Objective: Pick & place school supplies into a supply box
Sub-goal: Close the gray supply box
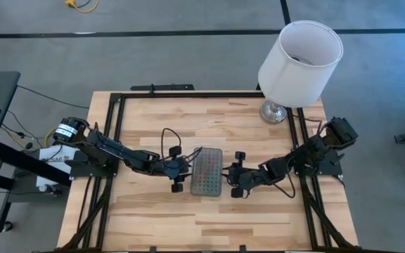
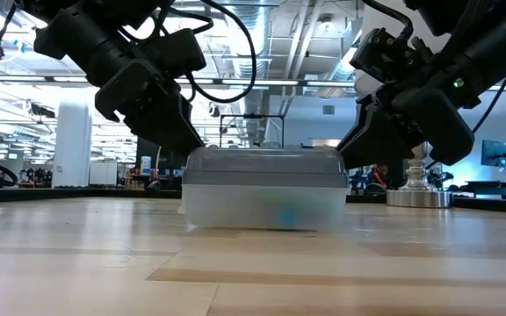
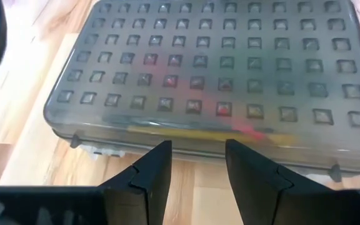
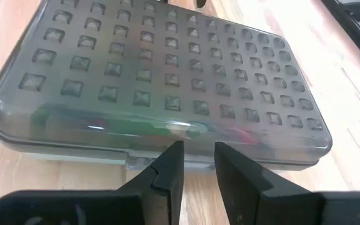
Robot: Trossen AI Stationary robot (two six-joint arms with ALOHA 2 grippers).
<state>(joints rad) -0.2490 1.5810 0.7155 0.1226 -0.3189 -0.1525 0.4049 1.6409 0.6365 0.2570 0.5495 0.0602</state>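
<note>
The supply box (image 1: 207,171) lies shut in the middle of the table, its grey dot-textured lid (image 3: 211,69) on top. School supplies show dimly through it: a yellow pencil (image 3: 199,132), and something green (image 4: 136,125) and pink. My left gripper (image 3: 195,150) is open at the box's left long side, slanting down, with nothing between its fingers. At the right long side my right gripper (image 4: 197,150) is open more narrowly, by a small latch (image 4: 136,164). In the high view both grippers (image 1: 183,169) (image 1: 232,173) reach right up to the box.
A white lampshade (image 1: 299,63) on a silver base (image 1: 276,111) stands at the table's far right corner. A black frame (image 1: 118,98) runs along the table's edges. Bare wood lies in front of and behind the box.
</note>
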